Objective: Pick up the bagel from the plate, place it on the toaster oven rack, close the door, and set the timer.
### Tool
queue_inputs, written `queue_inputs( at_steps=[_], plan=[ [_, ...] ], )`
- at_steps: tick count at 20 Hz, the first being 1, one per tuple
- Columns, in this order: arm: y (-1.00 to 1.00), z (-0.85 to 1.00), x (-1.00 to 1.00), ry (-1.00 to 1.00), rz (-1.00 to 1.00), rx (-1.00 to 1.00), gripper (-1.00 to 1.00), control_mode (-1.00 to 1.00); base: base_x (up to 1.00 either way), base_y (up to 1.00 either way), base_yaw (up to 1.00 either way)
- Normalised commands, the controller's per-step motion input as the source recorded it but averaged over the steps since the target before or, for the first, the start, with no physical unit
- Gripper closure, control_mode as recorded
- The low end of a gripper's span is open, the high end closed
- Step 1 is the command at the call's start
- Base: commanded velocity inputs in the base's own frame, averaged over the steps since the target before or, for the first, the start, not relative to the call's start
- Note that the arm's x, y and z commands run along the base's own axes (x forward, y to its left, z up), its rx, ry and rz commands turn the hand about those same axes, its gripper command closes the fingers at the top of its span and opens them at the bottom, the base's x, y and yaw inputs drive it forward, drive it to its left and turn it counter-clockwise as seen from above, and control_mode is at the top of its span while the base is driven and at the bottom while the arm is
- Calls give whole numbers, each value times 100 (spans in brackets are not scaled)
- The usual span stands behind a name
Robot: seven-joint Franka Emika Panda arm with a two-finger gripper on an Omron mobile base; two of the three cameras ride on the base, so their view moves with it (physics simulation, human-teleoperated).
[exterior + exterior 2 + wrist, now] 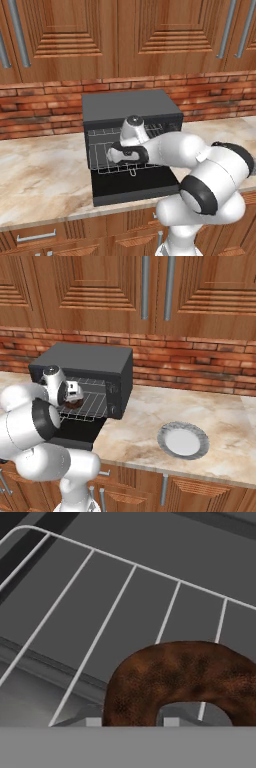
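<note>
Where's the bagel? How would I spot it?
Find the black toaster oven against the brick wall, its door folded down. The bagel hangs in the robot's hand just above the pulled-out wire rack, the only brown ring there.

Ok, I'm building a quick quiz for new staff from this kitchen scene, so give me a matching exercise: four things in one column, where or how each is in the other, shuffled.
Things:
1. bagel
2. plate
3. door
4. rack

Places or states:
A. folded down flat, open
B. bare, on the counter right of the oven
C. in the claw, over the wire grid
D. slid partly out of the oven

Pairs: 1-C, 2-B, 3-A, 4-D
</note>
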Motion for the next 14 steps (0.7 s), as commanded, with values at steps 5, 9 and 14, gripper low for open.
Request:
queue_inputs(
  at_steps=[5, 9, 14],
  plan=[
    [4, -10, 13, 0, 0, 0, -100, -100, 0, 0, 0],
    [5, -3, 0, -1, 0, 0, -100, -100, 0, 0, 0],
    [0, 0, 0, -2, 0, 0, -100, -100, 0, 0, 0]
  ],
)
